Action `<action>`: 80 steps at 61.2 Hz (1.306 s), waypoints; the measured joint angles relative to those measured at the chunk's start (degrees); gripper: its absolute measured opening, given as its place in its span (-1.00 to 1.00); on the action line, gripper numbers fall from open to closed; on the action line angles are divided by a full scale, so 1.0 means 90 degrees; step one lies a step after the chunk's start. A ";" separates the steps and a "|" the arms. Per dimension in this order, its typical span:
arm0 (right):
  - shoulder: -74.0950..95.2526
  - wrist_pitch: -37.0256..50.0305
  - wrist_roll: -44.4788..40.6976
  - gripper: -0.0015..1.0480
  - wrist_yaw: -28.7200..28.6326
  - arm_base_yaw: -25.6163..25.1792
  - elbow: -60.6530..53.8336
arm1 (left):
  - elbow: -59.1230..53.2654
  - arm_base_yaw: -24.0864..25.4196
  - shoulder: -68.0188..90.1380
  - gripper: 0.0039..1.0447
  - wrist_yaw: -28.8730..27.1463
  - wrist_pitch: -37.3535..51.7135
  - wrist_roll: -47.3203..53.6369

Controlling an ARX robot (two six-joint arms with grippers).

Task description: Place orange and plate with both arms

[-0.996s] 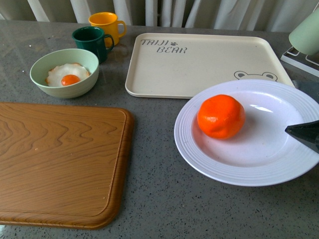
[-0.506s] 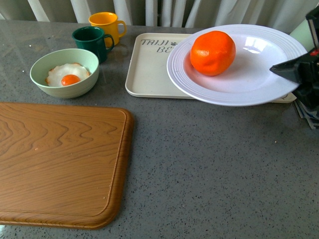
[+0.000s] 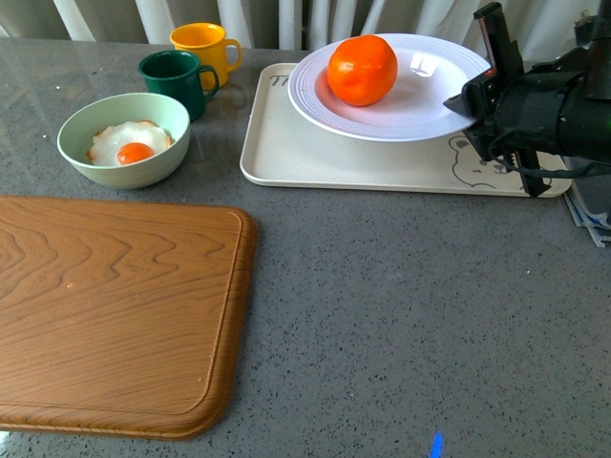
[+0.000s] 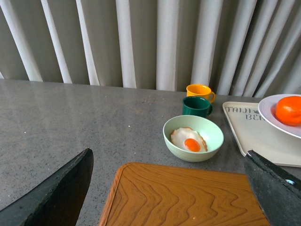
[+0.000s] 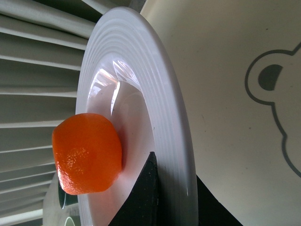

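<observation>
The orange [image 3: 362,69] lies in the white ridged plate [image 3: 425,114], which hangs in the air above the cream bear-print tray [image 3: 325,153] at the back right. My right gripper [image 3: 468,100] is shut on the plate's right rim. In the right wrist view the rim [image 5: 176,127] sits pinched between the black fingers [image 5: 146,193], with the orange [image 5: 87,153] close beside them. My left gripper [image 4: 169,188] is open and empty above the wooden board [image 4: 188,197]. The plate [image 4: 270,113] and orange [image 4: 289,110] also show at the left wrist view's edge.
A pale-green bowl with a fried egg [image 3: 124,140], a dark green mug [image 3: 175,80] and a yellow mug [image 3: 203,48] stand at the back left. A large wooden cutting board [image 3: 115,310] fills the front left. A rack [image 3: 587,205] stands at the right edge. Curtains hang behind.
My right gripper has lifted the plate with the orange off the table and carried it back and left, over the bear-print tray. The arm now shows much more.
</observation>
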 joint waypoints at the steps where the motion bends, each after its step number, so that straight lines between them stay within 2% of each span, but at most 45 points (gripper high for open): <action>1: 0.0053 -0.0024 0.0010 -0.93 -0.0002 0.0005 0.0075 | 0.0000 0.0000 0.0000 0.83 0.0000 -0.0002 0.0000; 17: 0.0765 -0.0435 0.0131 -0.93 0.0034 0.0119 0.1078 | 0.0000 0.0000 0.0000 0.83 0.0000 -0.0002 0.0000; 36: 0.1047 -0.0658 0.0143 -0.93 0.0121 0.0153 0.1421 | 0.0000 0.0000 0.0000 0.83 0.0000 -0.0002 0.0000; 43: 0.1047 -0.0622 0.0148 -0.65 0.0095 0.0136 0.1382 | 0.0000 0.0000 0.0000 0.83 0.0000 0.0000 0.0002; 73: 0.0214 -0.0345 0.0070 0.83 -0.0061 -0.0151 0.0301 | 0.0000 0.0000 0.0000 0.83 0.0000 0.0000 0.0002; 80: -0.0214 -0.0238 -0.0053 0.82 -0.0151 -0.0187 -0.0075 | 0.0000 0.0000 0.0000 0.83 0.0000 0.0000 0.0000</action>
